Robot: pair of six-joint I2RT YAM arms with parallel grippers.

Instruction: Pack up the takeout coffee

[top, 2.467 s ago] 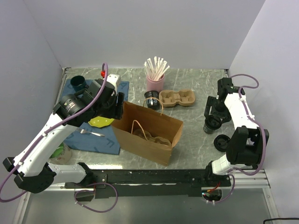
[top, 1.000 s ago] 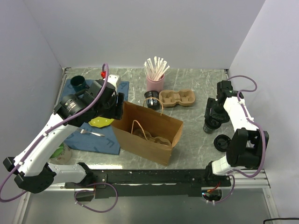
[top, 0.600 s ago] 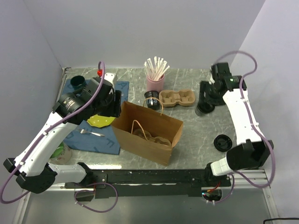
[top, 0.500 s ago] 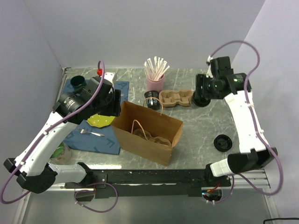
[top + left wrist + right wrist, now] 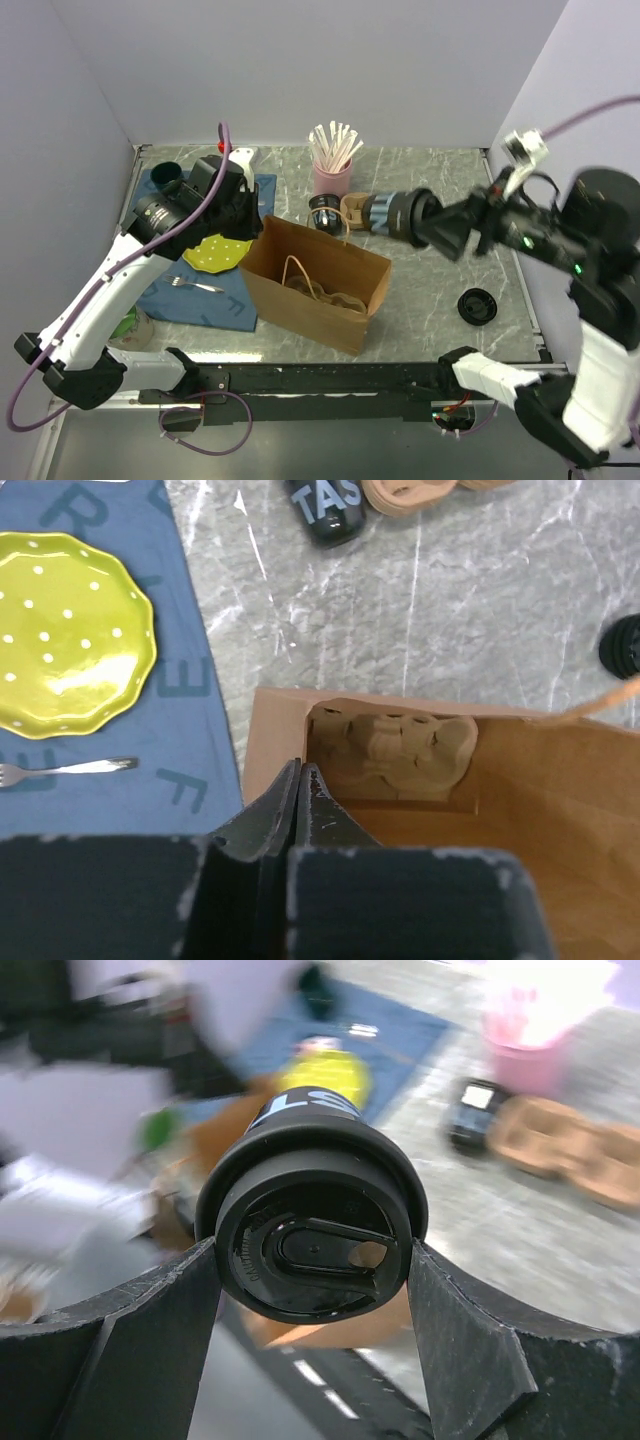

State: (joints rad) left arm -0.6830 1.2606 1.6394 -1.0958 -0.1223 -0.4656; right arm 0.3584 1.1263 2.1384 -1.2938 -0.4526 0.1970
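A brown paper bag stands open in the middle of the table with a cardboard cup carrier inside it. My left gripper is shut on the bag's left wall, its fingertips pressed together there. High above the table, just right of the bag's far corner, my right gripper is closed on a black lidded coffee cup that lies sideways. That cup's lid faces the right wrist camera. A second black cup sits beyond the bag.
Another cup carrier lies behind the bag, partly hidden by the held cup. A loose black lid is on the right. A pink cup of stirrers stands at the back. A yellow plate, a fork and a green cup sit on the blue mat.
My right arm has lifted the black cup off the table's right side and swung it up and left toward the bag. My left gripper has shut on the bag's wall.
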